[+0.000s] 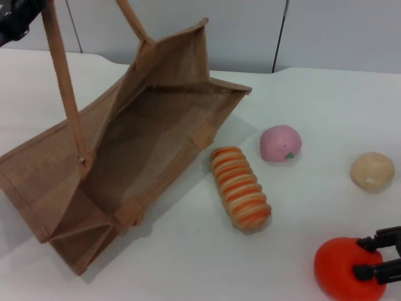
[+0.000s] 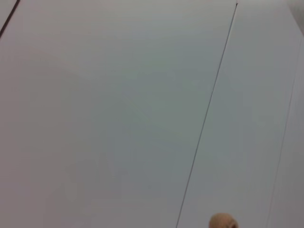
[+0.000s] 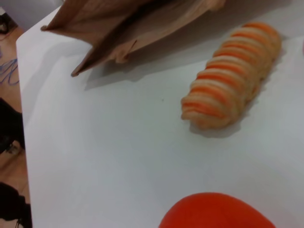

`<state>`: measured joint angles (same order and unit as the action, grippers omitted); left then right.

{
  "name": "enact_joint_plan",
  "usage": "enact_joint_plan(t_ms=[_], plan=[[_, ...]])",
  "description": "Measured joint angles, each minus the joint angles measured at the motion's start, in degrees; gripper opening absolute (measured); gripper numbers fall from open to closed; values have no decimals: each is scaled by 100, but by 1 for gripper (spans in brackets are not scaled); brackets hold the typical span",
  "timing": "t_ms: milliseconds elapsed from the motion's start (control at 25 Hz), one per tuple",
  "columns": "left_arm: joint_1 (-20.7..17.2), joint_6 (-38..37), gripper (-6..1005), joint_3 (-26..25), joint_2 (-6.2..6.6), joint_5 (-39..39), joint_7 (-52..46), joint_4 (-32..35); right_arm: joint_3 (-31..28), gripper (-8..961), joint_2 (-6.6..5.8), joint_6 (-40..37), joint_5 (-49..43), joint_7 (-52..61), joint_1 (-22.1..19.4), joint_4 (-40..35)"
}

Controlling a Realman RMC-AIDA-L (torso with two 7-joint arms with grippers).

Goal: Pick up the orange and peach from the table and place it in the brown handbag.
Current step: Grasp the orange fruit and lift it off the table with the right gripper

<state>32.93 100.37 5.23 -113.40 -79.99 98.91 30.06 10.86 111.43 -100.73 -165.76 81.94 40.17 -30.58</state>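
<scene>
The brown handbag (image 1: 119, 150) lies tipped open on the white table (image 1: 313, 100), left gripper (image 1: 15, 22) up by its handle, grip impossible to tell. Right of the bag: striped ridged item (image 1: 241, 195), orange (image 1: 344, 268) with right gripper (image 1: 376, 257) spread against it, peach (image 1: 280, 143).

white table (image 1: 188, 251), pale panelled wall (image 1: 250, 31) with dark seams behind
</scene>
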Motion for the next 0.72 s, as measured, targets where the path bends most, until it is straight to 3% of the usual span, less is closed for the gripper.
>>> enact_joint_plan(t_ms=[160,400,720], plan=[[2,0,121,-4,2,0,0,0,66,750,33,-17,-8,2,17,0],[9,1,121,-4,12,0,-28,0,82,511,37,-26,-12,-5,33,0],[53,11,121,105,130,120,-302,6,84,349,54,-25,-9,-219,133,-11]])
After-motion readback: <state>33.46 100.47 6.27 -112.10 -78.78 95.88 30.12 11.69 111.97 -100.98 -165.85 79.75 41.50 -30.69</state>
